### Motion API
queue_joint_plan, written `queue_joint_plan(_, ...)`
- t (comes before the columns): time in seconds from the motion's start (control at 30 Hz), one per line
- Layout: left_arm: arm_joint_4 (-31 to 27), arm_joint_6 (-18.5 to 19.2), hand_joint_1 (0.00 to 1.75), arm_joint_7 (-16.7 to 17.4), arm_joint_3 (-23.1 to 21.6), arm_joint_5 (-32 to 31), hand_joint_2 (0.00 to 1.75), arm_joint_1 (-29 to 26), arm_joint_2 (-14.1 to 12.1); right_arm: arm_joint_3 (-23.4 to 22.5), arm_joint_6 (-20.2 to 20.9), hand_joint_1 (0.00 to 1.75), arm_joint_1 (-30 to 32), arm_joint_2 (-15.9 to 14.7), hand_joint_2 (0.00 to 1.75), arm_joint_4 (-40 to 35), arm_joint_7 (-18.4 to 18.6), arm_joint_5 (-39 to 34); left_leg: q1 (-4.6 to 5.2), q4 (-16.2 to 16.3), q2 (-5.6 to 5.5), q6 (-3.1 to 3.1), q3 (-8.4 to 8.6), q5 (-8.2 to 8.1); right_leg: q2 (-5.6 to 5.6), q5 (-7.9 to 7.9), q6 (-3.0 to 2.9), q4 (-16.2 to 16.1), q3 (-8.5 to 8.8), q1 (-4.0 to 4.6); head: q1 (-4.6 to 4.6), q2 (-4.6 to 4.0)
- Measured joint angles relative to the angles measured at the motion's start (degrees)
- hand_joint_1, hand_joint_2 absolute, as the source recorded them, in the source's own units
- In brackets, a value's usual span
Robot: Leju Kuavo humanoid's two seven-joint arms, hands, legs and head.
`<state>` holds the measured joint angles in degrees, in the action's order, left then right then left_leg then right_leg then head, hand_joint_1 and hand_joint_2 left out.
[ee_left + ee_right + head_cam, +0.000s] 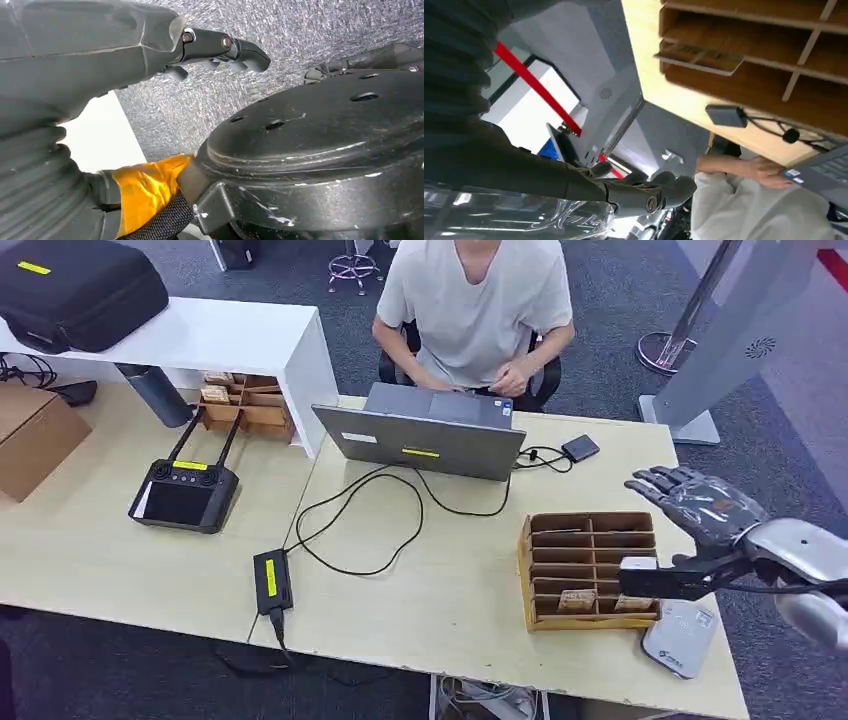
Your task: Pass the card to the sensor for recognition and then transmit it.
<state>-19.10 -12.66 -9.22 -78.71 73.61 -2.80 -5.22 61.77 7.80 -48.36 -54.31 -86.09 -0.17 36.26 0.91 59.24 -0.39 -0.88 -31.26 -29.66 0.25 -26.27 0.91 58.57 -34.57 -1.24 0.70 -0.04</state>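
a pale wooden table stands on grey carpet, with a person seated behind a grey laptop. cards lie in the near slots of a brown wooden organizer, beside a white sensor. the right hand hovers above the organizer's far end, fingers spread, holding nothing. the left hand hangs over carpet, fingers open, nothing held.

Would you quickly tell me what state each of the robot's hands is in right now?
Left hand: holds nothing, fingers open.
Right hand: open, fingers apart, holding nothing, beside the wooden organizer.
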Motion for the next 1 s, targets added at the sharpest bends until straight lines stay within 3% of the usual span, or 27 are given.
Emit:
queue_joint_plan(0.23,-0.07,-0.39,0.00,-0.02,0.00,1.01,1.75,-0.08,0.00,-2.82,-0.85,0.00,4.68,0.68,1.75,-0.02,0.24,0.39,0.00,0.00,-0.01,0.00,0.02,0.00,-0.01,0.00,0.00,0.00,0.00,0.00,0.02,0.00)
queue_joint_plan(0.33,-0.26,-0.63,0.00,-0.04,0.00,1.51,1.75,-0.16,0.00,-4.81,-3.28,0.00,7.57,0.68,1.75,-1.01,1.22,1.27,-0.01,0.00,-0.02,0.00,0.01,0.00,-0.02,0.00,0.00,0.01,0.00,0.01,0.02,0.00)
queue_joint_plan(0.6,-2.16,-2.73,0.00,-0.04,-0.02,2.62,1.75,-0.49,-0.59,-15.51,-10.84,0.00,20.44,2.86,1.75,-4.13,0.65,10.53,-0.01,-0.01,-0.10,0.00,-0.04,0.00,-0.05,-0.04,0.04,0.00,-0.01,0.01,0.00,0.00)
queue_joint_plan(1.0,-4.50,-4.00,0.00,-0.04,-0.20,3.72,1.75,-0.75,-1.46,-24.59,-15.08,0.00,30.81,7.52,1.75,-5.64,-1.01,15.04,-0.02,-0.01,-0.09,0.00,-0.02,0.00,-0.04,-0.04,0.04,0.00,0.00,0.01,0.00,0.00)
